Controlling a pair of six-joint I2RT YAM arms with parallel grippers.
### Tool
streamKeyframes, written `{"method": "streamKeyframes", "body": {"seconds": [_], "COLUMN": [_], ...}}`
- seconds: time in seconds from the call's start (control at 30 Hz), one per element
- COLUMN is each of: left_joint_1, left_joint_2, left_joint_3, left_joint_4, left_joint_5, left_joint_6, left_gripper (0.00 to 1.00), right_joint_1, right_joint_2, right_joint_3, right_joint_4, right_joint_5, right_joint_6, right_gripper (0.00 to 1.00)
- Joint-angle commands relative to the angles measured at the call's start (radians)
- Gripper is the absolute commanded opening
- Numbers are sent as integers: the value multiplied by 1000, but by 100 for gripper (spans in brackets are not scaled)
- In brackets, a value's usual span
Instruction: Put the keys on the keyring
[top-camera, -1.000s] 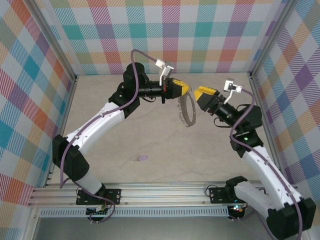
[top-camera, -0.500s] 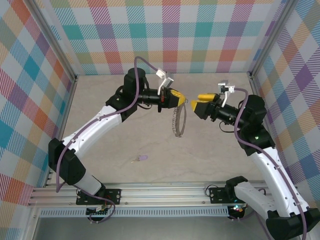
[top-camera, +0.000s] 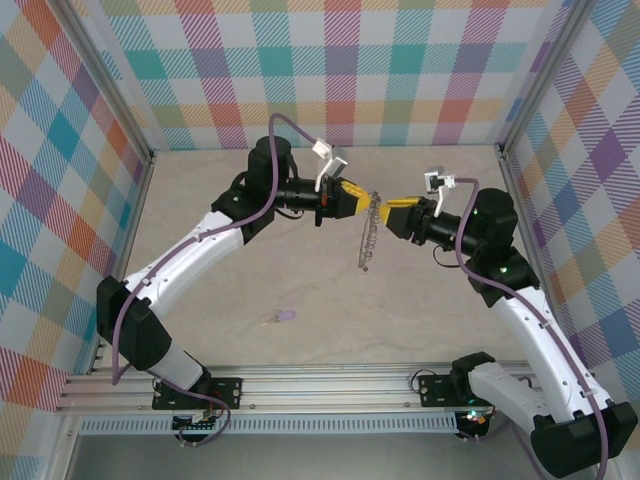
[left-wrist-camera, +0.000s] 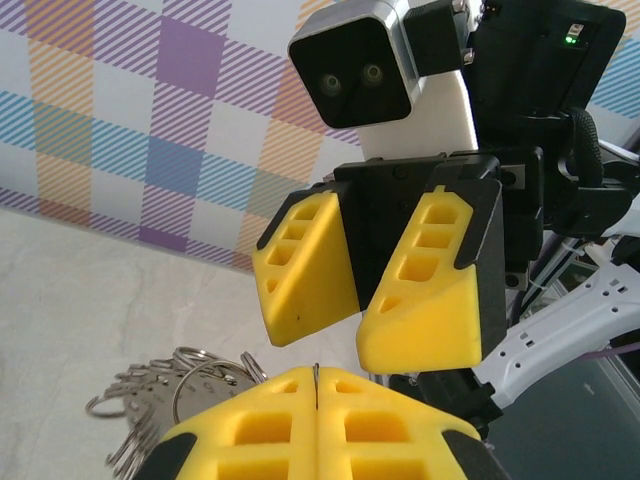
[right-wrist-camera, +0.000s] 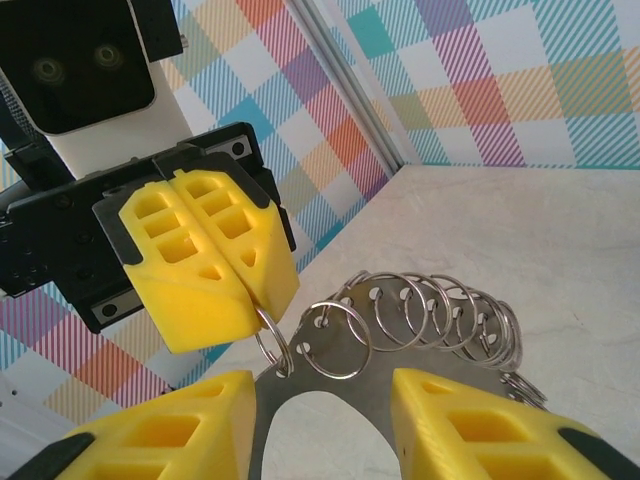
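Handover, I judge: my left fingers (right-wrist-camera: 205, 262) clench the large grey loop-fringed metal keyring (top-camera: 367, 236), my right fingers (right-wrist-camera: 470, 420) straddle it unclenched (tiny lilac key (top-camera: 286, 316) lies on the counter (top-camera: 180, 200)) and must clamp next.

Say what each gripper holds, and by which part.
Left gripper pinches the keyring by its upper rim, beside a small loop. Right gripper straddles it open, holding nothing.

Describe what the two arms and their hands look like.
The left arm and right arm have white shells, black joints and a purple cable alongside each. The left hand and right hand each have two chunky yellow wedge fingers with cut-out pockets on a black mount, a white camera box above. A green light shows on the right arm.
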Motion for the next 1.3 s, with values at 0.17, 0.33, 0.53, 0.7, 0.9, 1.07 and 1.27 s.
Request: {"method": "streamKeyframes", "body": {"seconds": [0.17,0.33,0.53,0.7,0.9,1.07,1.27], "left_joint_1": [4,8,10,10,10,10,10], "left_joint_2": [18,20,25,23,29,30,30], "left_joint_3": [-11,-12,-13,-16,-14,-14,-17], "left_joint_4": [60,68,76,79,79,83,102], "left_joint_5": [42,42,51,54,62,71,78], "left_joint_6": [-18,-26,-34,-35,-36,-41,-55], "left_gripper": [0,0,0,0,0,0,0], "right_joint_1": [-7,-15,-30,-35,-38,-39,-39], "right_joint_2": [13,40,73,84,87,91,104], "right_joint_3": [8,24,42,35,30,37,44], "right_joint_4": [13,17,21,47,97,137,166], "right_joint_5": [-56,-119,-190,-201,-224,-234,-250], "right_joint_6": [-39,-43,-43,-29,9,39,61], "right_gripper": [36,34,32,30,31,32,29]}}
